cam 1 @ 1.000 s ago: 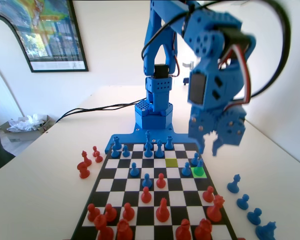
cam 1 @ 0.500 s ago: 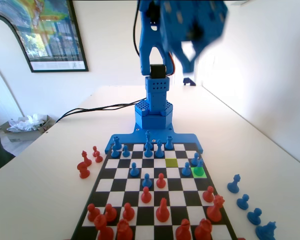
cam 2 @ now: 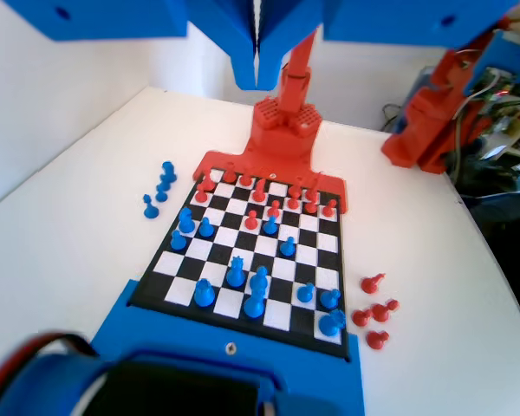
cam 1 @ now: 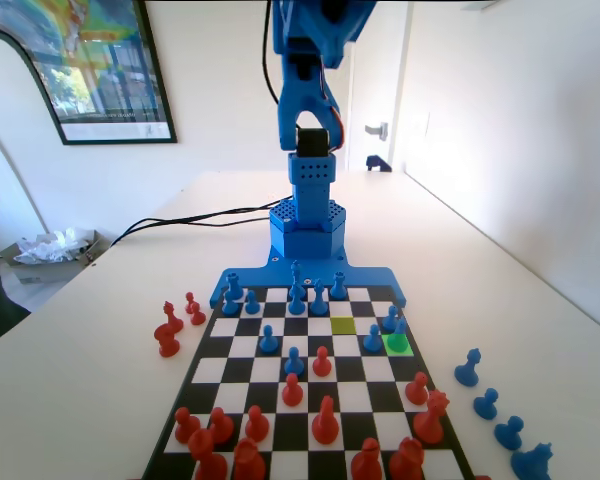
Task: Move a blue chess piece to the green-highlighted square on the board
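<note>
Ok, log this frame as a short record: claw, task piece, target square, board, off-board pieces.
claw: raised high above the board, jaws together, holding nothing
blue chess piece: standing on the green-highlighted square
olive-green square: unoccupied
board: blue pieces at the arm's end, red at the camera's end, fixed view
off-board blue pieces: row at right of the board, fixed view
off-board red pieces: cluster at left

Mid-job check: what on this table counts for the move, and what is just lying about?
Job:
blue chess piece, standing on the green-highlighted square
board
gripper, jaws together, raised high over the board

Lying about:
red pieces off the board
blue pieces off the board
olive-green square
black cable
</note>
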